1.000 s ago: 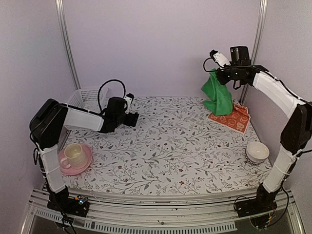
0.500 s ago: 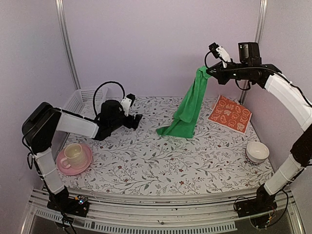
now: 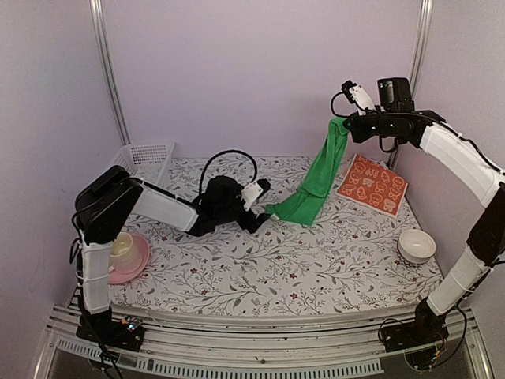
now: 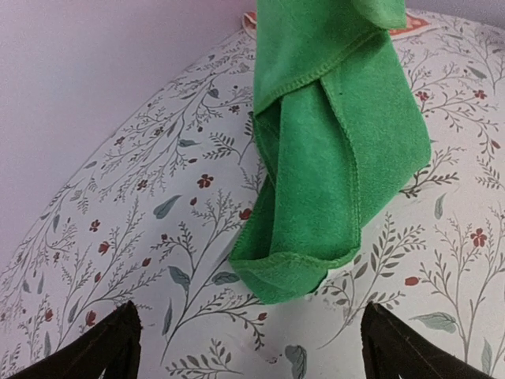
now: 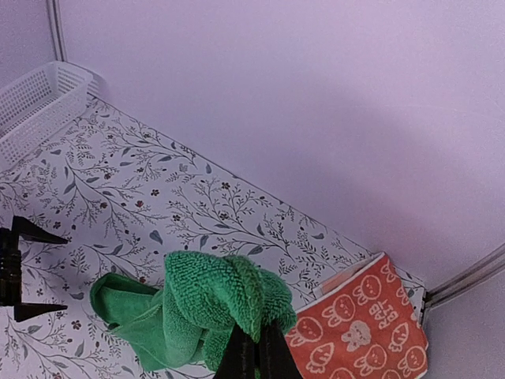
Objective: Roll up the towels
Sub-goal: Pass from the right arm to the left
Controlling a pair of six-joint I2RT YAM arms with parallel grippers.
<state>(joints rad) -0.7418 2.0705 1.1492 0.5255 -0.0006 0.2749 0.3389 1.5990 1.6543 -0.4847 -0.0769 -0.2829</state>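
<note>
— Two arms over one flowered table [image 3: 316, 260]: where do they stand?
— The left arm [image 3: 158, 207] reaches low across toward the middle. The right arm [image 3: 454, 154] is raised high over the far right corner.
— And the towels?
— The green towel [image 3: 316, 178] is the larger sight. Its top is pinched in the right gripper [image 3: 341, 124], whose fingers are clamped together on a bunched fold. From there it hangs down in a long twisted drape. Its lower end lies folded on the table, a little right of the middle and toward the far edge.
— The other one?
— The orange-red towel [image 3: 372, 184], printed with white figures, lies flat in the far right corner, apart from both grippers.
— What about the left gripper [image 3: 265, 207]?
— Its fingers stand wide apart, low over the table. They point at the green towel's lower end, near it but not touching.
— Anything else on the table?
— A white basket [image 3: 146, 154] sits at the far left corner. A pink plate [image 3: 136, 267] near the left edge carries a pale cup [image 3: 120, 249], partly hidden behind the left arm. A white bowl [image 3: 416, 245] stands by the right edge.
</note>
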